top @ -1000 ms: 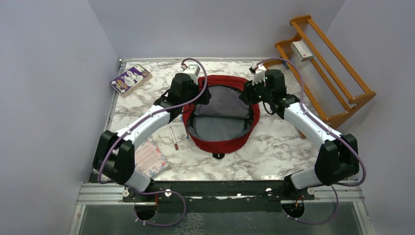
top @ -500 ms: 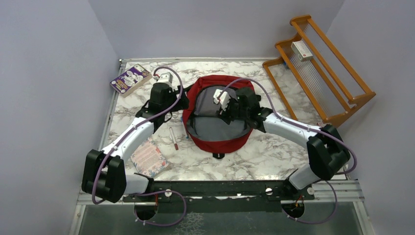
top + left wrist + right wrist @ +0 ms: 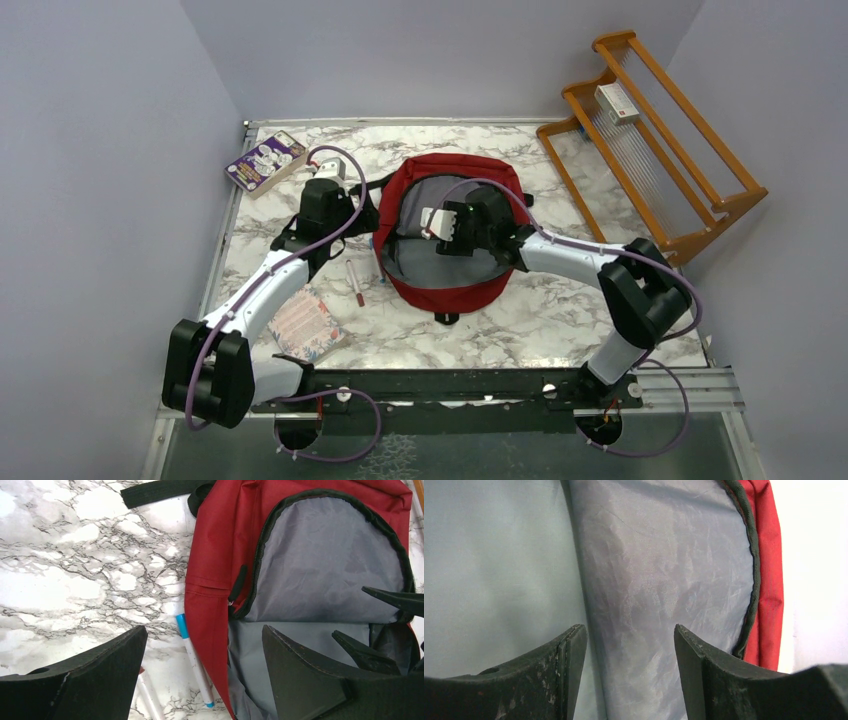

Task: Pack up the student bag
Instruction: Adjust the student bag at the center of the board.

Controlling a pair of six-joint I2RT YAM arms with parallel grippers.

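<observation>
Two tools stand released, grasping nothing: the left tool [image 3: 202, 630] hangs over the left rim of the student bag [image 3: 445, 172], above a blue-capped marker [image 3: 194, 665] on the table [image 3: 560, 300]. The right tool [image 3: 629, 627] hangs over the bag's grey lining [image 3: 649, 580]. The bag lies unzipped mid-table, nearer the far edge.

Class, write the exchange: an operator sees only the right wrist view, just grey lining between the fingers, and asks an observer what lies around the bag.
Operator: What's lying outside?
Observer: A blue-capped marker lies beside the student bag, on its left.
Operator: Where's the other arm?
Observer: The left gripper hovers open over that marker and the bag's edge.
Operator: Any books?
Observer: A purple book sits at the table's far left corner.
</observation>
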